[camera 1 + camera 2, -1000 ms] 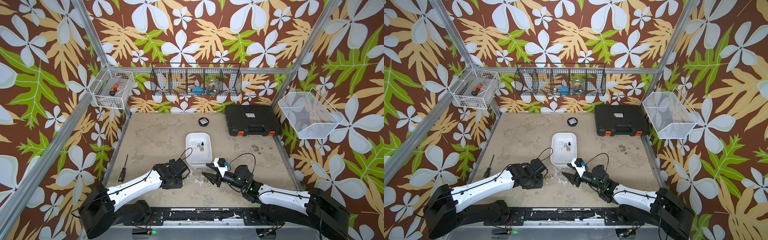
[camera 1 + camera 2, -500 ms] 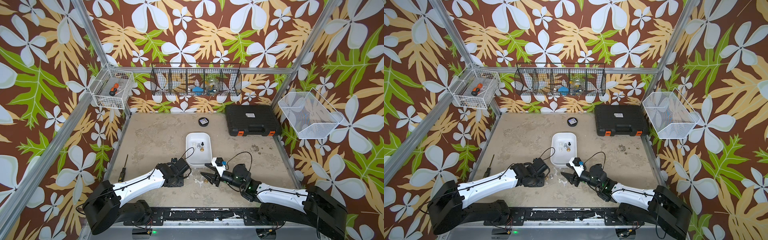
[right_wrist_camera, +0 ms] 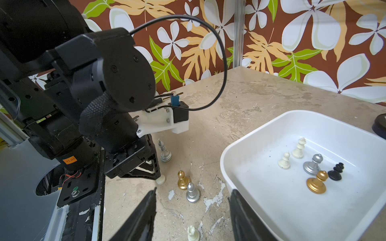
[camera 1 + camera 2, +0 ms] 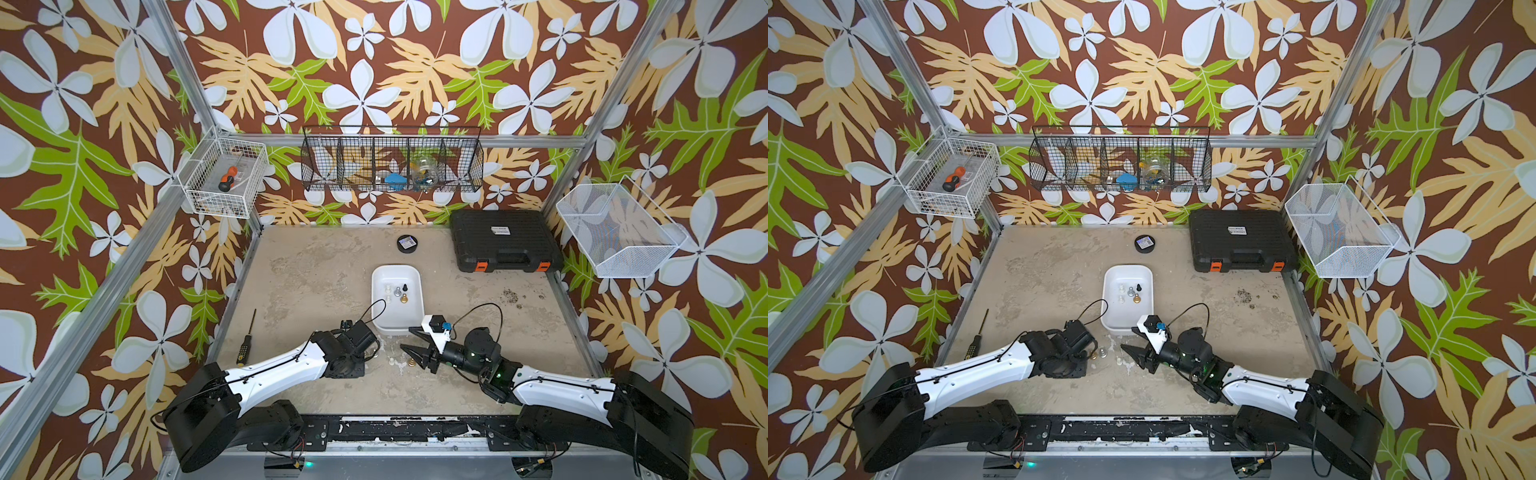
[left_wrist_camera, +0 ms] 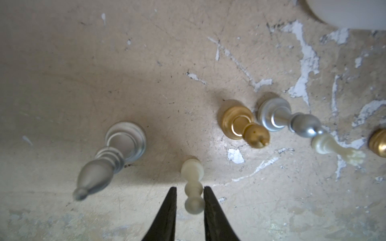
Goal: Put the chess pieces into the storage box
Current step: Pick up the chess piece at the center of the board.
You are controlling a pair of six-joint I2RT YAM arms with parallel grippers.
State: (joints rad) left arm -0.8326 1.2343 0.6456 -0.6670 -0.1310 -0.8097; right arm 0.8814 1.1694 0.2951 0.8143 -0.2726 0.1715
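Your left gripper (image 5: pixel 189 187) stands narrowed around the cream pawn (image 5: pixel 193 173), with 1 finger against its head and a sliver of gap at the other, so I cannot tell whether the pinch is made. I'd press the jaws home on the neck, then lift straight up. The silver bishop (image 5: pixel 117 150) stands near on 1 side and the gold pawn (image 5: pixel 240 123) on the other, and a slanted pull would likely topple them. In a top view this cluster lies lower centre of the frame, just below the storage box (image 4: pixel 376 291), which sits at centre with 5 chess pieces (image 3: pixel 309 167) inside. Release low there so the pawn doesn't bounce out. Your right gripper (image 4: pixel 405 337) hangs spread and empty, right of the cluster. Both top views hide the left fingers and the pawn under the wrist. The bishop is blurred, and a 2nd gold piece (image 5: pixel 379 144) is cut off at the left wrist view's edge. Whether the crowned cream piece (image 3: pixel 193 233) stands or lies, I cannot tell.
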